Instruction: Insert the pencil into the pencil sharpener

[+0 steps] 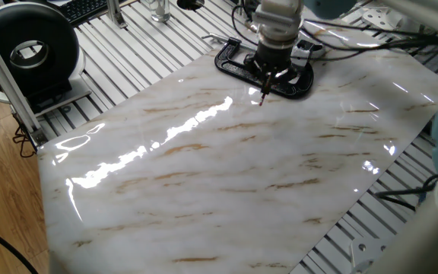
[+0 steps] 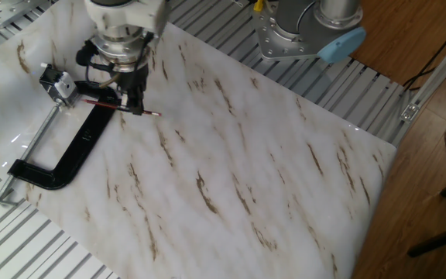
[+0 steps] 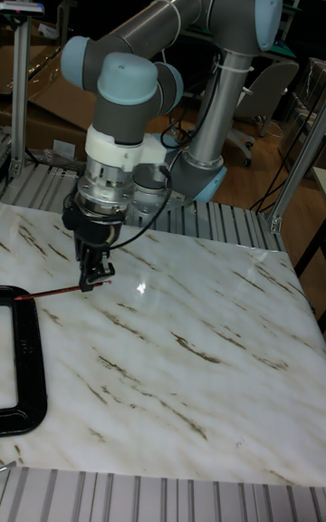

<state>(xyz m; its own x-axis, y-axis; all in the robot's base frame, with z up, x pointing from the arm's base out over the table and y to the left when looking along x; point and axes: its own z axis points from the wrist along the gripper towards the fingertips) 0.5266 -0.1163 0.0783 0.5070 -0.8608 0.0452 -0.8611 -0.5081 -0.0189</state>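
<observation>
My gripper (image 2: 134,101) is shut on the dark red pencil (image 2: 150,113) and holds it nearly level, just above the marble board. The pencil's far end points at the pencil sharpener (image 2: 58,84), a small metal block held in the jaw of a black C-clamp (image 2: 76,147), and stops a short gap from it. In the tall fixed view the pencil (image 3: 59,292) sticks out left of the gripper (image 3: 91,279) toward the clamp (image 3: 23,368); the sharpener is out of that view. From the opposite side the gripper (image 1: 268,80) hangs over the clamp (image 1: 238,67), with the pencil's back end below it.
The marble board (image 2: 246,178) covers most of the slatted table. The arm's base (image 2: 308,31) stands at the board's far edge. A round black device (image 1: 29,49) sits off the board's left corner. Black cables (image 1: 371,46) run behind the clamp.
</observation>
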